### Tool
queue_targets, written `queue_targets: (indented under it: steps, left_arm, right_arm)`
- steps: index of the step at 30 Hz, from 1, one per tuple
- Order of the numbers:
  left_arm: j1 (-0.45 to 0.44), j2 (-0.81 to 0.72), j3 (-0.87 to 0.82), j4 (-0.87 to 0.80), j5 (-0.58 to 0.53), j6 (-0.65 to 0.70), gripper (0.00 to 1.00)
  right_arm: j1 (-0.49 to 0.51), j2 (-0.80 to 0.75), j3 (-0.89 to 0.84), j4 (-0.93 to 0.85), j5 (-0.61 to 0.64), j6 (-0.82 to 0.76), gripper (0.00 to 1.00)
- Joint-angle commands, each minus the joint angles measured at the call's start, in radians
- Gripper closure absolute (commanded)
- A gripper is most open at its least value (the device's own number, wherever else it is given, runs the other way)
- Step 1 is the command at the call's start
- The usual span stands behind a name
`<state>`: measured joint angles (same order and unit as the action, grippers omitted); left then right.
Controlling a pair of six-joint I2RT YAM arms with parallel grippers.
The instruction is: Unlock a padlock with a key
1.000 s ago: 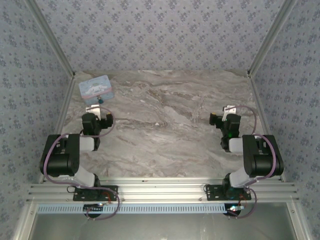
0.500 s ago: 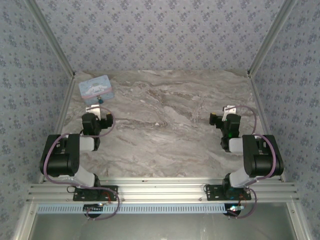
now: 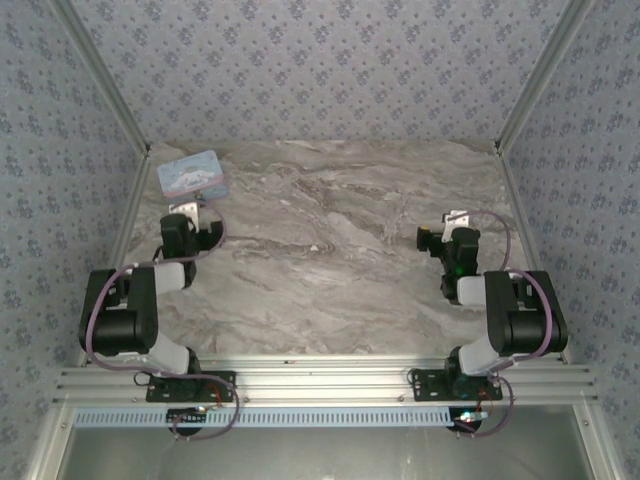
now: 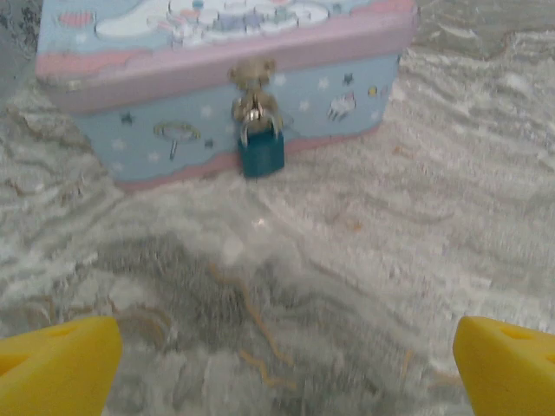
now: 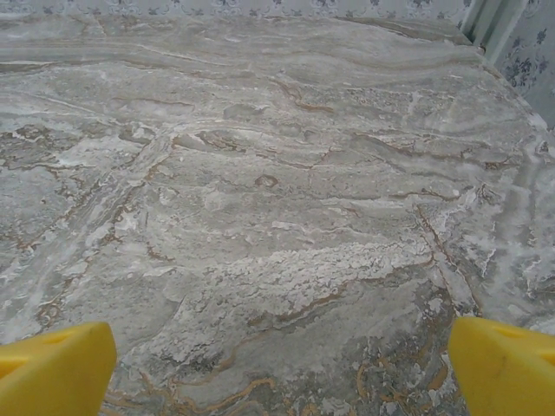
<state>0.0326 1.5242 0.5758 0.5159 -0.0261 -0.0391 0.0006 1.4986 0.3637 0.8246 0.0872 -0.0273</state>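
Padlock [image 4: 260, 154]: hanging closed on the hasp of the pale-blue tin [image 4: 173, 121], far-left desk [image 4: 390, 243]. Left jaws: I am holding them spread, empty, facing it. Right jaws: likewise spread, empty, well apart. Progress: I am judging nothing done; the whole unlocking is remaining.

The left gripper [image 3: 188, 212] moved away from the near edge of the tabletop toward the far left corner. It ended just short of the tin [image 3: 190, 173], closer than it had been a second before, which narrowed the gap to the padlock [image 4: 261, 154] on the tin's front. The left arm [image 3: 120, 318] stretched forward with it, and its dark elbow link shifted slightly toward the left edge.
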Motion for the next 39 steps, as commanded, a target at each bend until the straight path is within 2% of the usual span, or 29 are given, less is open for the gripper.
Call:
queue_targets:
  steps: [1,4,7,9,11,14,17,23,26,32,39]
  left_arm:
    - [0.005,-0.045,0.137,-0.259,0.005,-0.028,0.02]
    - [0.009,-0.056,0.200,-0.303,-0.012,-0.074,0.02]
    - [0.025,-0.023,0.339,-0.430,-0.037,-0.168,0.02]
    - [0.054,0.054,0.512,-0.610,0.025,-0.204,0.02]
    - [0.076,0.175,0.731,-0.801,0.120,-0.175,0.03]
    - [0.085,0.326,0.950,-0.954,0.170,-0.148,0.09]
    - [0.085,0.443,1.107,-1.035,0.198,-0.139,0.21]
    - [0.084,0.688,1.414,-1.221,0.259,-0.169,0.34]
    - [0.067,0.722,1.419,-1.246,0.281,-0.197,0.35]
    - [-0.011,0.639,1.218,-1.186,0.295,-0.220,0.35]
    - [-0.201,0.448,0.930,-1.073,0.285,-0.264,0.35]
  right_arm:
    - [0.022,-0.093,0.052,-0.148,0.026,-0.031,0.00]
    - [0.046,-0.160,0.164,-0.390,0.026,-0.025,0.00]
    - [0.060,-0.193,0.224,-0.483,-0.009,0.021,0.00]
    - [0.065,-0.206,0.272,-0.559,-0.023,0.082,0.00]
    - [0.073,-0.203,0.334,-0.666,-0.029,0.152,0.00]
    - [0.097,-0.185,0.394,-0.768,-0.031,0.227,0.00]
    - [0.138,-0.172,0.409,-0.795,-0.043,0.266,0.00]
    - [0.246,-0.135,0.440,-0.842,-0.042,0.315,0.01]
    - [0.310,-0.116,0.459,-0.874,-0.018,0.321,0.01]
    - [0.388,-0.108,0.469,-0.901,0.047,0.369,0.01]
    - [0.407,-0.149,0.461,-0.950,0.056,0.482,0.01]
